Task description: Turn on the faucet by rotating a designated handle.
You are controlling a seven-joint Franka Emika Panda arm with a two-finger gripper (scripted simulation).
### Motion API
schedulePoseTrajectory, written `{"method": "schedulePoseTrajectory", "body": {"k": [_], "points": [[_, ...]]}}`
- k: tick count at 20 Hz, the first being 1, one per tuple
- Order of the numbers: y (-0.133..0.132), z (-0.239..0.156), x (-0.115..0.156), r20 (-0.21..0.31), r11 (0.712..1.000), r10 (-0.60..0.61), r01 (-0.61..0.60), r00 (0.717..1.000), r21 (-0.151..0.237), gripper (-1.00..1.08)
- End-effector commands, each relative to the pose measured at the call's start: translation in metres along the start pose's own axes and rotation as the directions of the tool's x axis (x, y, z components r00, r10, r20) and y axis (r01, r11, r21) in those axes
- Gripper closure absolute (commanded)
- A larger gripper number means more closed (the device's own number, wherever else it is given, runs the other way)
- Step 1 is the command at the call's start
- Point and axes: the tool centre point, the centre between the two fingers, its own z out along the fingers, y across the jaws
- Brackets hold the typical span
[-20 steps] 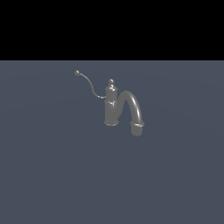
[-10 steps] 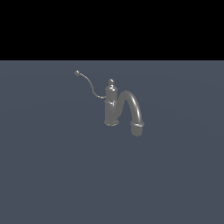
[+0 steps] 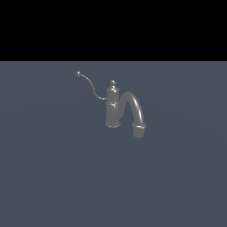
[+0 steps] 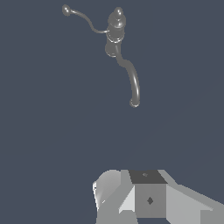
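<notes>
Handle [image 4: 83, 17] well apart from end effector [image 4: 144, 197]

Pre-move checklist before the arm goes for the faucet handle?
1. Faucet upright on the surface: ok.
2. Handle in view end to end, ball tip toward the exterior view's left: ok.
3. Nothing lying between gripper and handle in the wrist view: ok.
4. Gripper clear of the faucet, no contact: ok.
5. Jaw opening: cannot tell, fingertips are out of frame.
6. Arm visible in the exterior view: not ok, it is absent there.
</notes>
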Motion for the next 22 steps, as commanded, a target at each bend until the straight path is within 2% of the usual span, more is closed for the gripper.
{"method": "schedulePoseTrajectory", "body": {"k": [1,7,12,17,22], "points": [[-0.002,0.0,0.007,-0.001,1.0,0.026,-0.026,1.0,0.003,1.08],[-0.008,0.002,0.034,-0.003,0.993,0.119,-0.119,0.993,0.014,1.08],[-0.016,0.006,0.065,-0.003,0.974,0.225,-0.225,0.974,0.026,1.08],[-0.025,0.014,0.097,-0.001,0.942,0.335,-0.335,0.942,0.038,1.08],[-0.035,0.025,0.13,0.004,0.896,0.442,-0.441,0.897,0.048,1.08]]}}
